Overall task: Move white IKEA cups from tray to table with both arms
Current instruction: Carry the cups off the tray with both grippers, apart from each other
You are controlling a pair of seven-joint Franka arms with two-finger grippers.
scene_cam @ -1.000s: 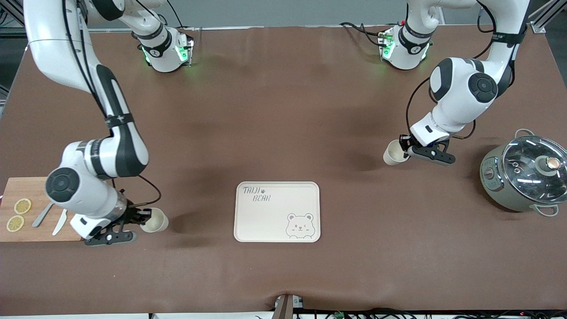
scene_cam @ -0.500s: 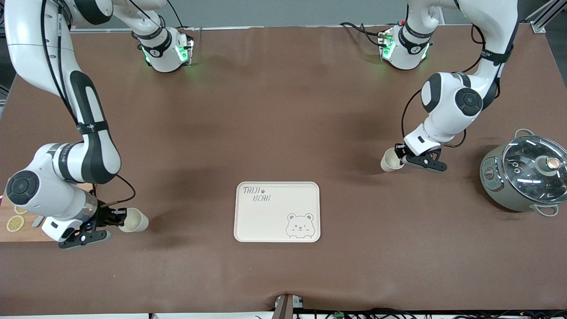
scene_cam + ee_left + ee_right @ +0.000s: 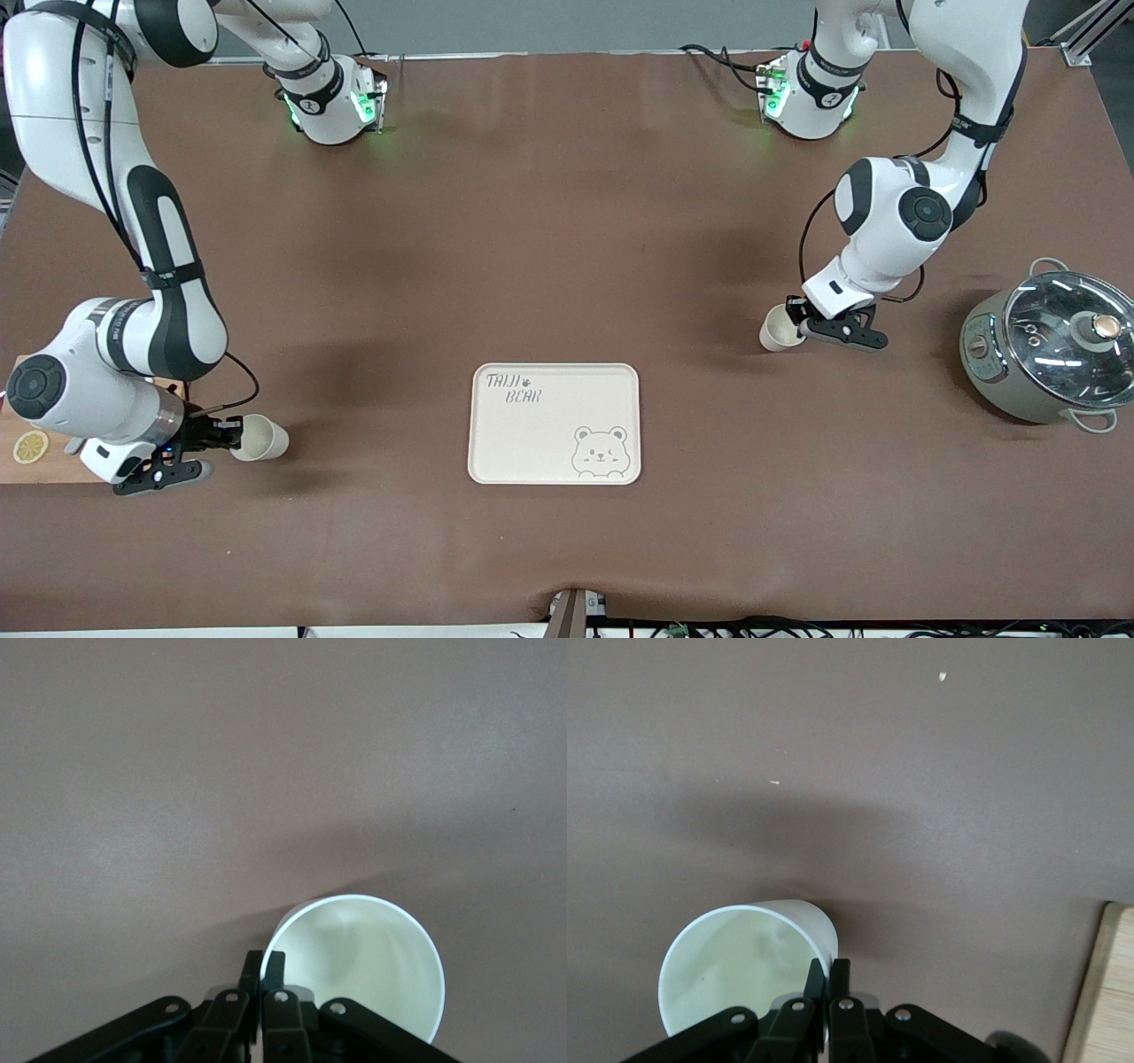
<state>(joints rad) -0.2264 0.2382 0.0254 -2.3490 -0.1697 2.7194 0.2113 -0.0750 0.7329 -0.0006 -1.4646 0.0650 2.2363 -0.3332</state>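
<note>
jaws pinched on rims — both cups (image 3: 259, 438) gripped

Bare table (image 3: 549, 266) lies open around the bear tray (image 3: 554, 424) (pot (image 3: 1050, 346) and cutting board (image 3: 35, 465) flank the ends).

table (image 3: 567, 221): brown | on it: tray (image 3: 532, 443), pot (image 3: 1050, 350), cutting board (image 3: 35, 465)

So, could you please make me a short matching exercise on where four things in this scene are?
Things:
1. left hand
2. right hand
3. bear tray
4. pot

Places or states:
A. at the left arm's end of the table, glass lid on
B. shut on a cup rim beside the wooden board
C. bare, mid-table between the two cups
D. shut on a cup rim, between pot and tray

Pairs: 1-D, 2-B, 3-C, 4-A
</note>
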